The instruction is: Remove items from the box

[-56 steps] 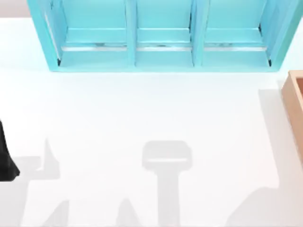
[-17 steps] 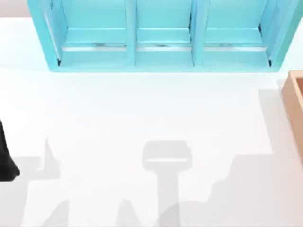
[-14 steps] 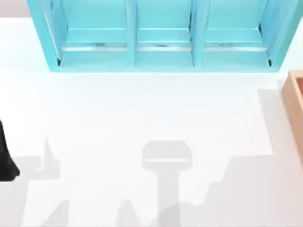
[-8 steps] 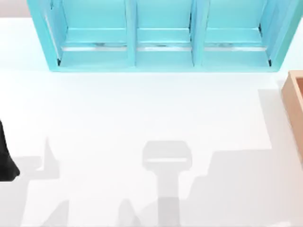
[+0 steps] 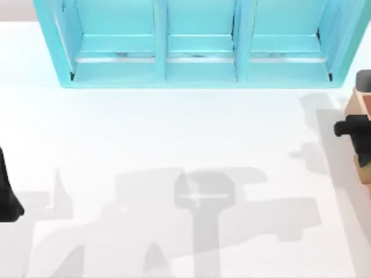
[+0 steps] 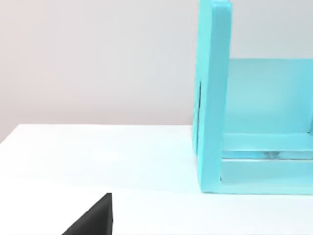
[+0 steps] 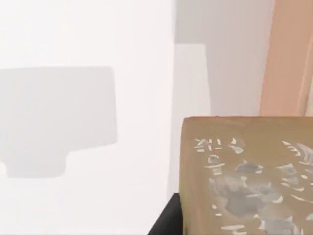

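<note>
The box point(image 5: 360, 104) is the light tan container cut off by the table's right edge; its wall point(image 7: 288, 58) also rises in the right wrist view. My right gripper point(image 5: 355, 128) hangs over the box's left wall. It is shut on a tan-brown cube with a pale mark point(image 7: 244, 181), held up above the white table. One black finger point(image 7: 166, 223) shows beside the cube's side. The inside of the box is hidden. My left arm point(image 5: 7, 197) is parked at the far left edge, and a black fingertip point(image 6: 93, 220) of it shows in the left wrist view.
A large turquoise three-compartment shelf unit point(image 5: 197, 63) stands along the back of the table, and its end wall point(image 6: 212, 98) shows in the left wrist view. The white tabletop point(image 5: 174, 133) stretches between the shelf and the front edge, crossed by arm shadows.
My right arm has come into the top view at the right edge, over the box. Its shadow has spread left across the middle of the table. The left arm has not moved.
</note>
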